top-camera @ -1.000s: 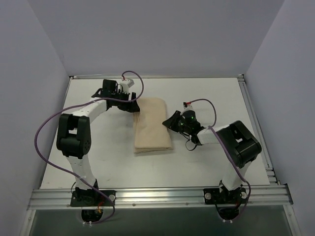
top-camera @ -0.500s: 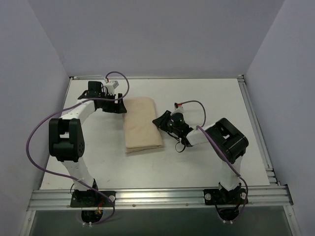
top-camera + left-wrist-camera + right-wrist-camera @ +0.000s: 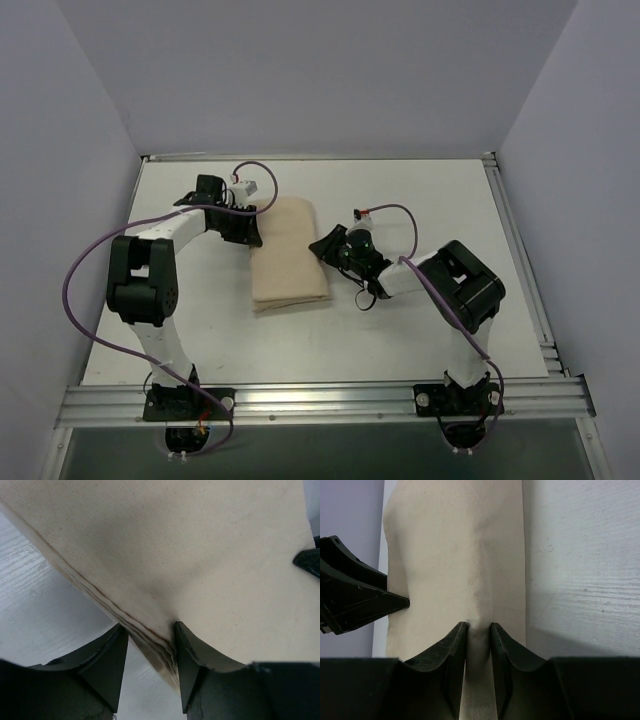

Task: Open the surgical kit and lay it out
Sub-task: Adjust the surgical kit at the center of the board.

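A beige cloth wrap lies folded shut just left of the middle of the white table, nearer its far edge. Stacked layers at its left edge are between the left gripper's closing fingers. A ridge of cloth at its right edge is pinched by the right gripper. No contents are seen. Opening is judged barely begun, and all the laying out is left.

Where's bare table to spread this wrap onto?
Bare: the table beyond the right arm; the strip between the cloth wrap and the front rail; the far strip behind it. Crowded: the wrap's long edges, where the left claw is closing on it and the right claw pinches it.
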`<state>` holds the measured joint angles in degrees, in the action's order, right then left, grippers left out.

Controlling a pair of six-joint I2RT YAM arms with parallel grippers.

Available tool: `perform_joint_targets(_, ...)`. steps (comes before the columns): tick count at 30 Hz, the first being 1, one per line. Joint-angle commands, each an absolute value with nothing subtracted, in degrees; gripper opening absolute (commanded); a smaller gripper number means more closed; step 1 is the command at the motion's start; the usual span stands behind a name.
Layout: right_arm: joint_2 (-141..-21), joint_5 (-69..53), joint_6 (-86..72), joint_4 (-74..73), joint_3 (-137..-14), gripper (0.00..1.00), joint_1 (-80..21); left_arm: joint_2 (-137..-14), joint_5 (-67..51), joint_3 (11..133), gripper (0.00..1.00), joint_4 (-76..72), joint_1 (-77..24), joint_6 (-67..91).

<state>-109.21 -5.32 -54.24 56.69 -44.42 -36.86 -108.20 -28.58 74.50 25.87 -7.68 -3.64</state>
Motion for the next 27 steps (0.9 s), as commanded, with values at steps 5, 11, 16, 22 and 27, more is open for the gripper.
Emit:
perform_joint_targets(5,-106.3,-5.5,-54.8,57.5,-45.3,0.22,-38.6,-105.3,-24.0,75.9,0.31,22.1,-7.4,-4.3)
perform_joint_targets(11,-107.8,-5.7,-53.8,57.0,-47.5,0.23,-38.7,-108.8,-21.1,81.6,0.24,21.1,-6.4,-4.7)
perform_joint_targets(16,-109.9,-8.3,-52.6,56.4,-50.4,0.23,-37.2,-110.2,-23.9,84.2,0.45,23.9,-5.9,-4.8)
perform_joint_targets(22,-109.5,-9.8,-51.3,55.7,-50.4,0.23,-36.8,-109.1,-25.0,82.8,0.46,27.9,-3.3,-4.9)
perform_joint_targets(27,-109.5,-10.5,-51.0,55.9,-50.1,0.25,-36.7,-108.8,-25.5,80.4,0.48,29.4,-3.2,-5.9)
